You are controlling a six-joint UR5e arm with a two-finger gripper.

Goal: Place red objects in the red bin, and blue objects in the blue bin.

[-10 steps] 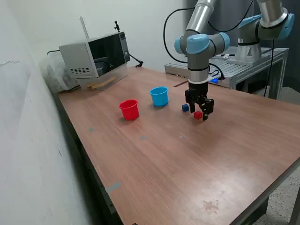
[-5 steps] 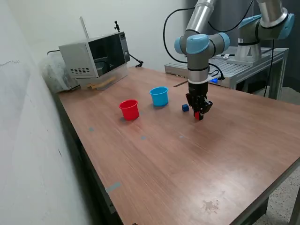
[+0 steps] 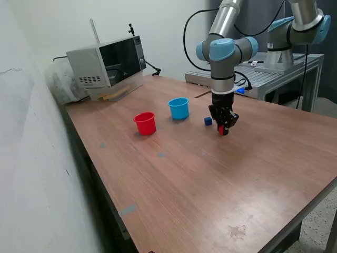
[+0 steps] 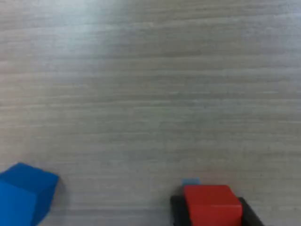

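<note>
Gripper is down at table level, jaws clamped on a red cube. Wrist view: cube sits squarely btwn the two dark fingers, one on each side face. In ext. view the cube shows only as a red sliver at the fingertips. Blue cube lies on the table just beside the gripper, toward the blue cup. Red cup stands further to ext. view's left, upright, apart from the blue one.
</note>
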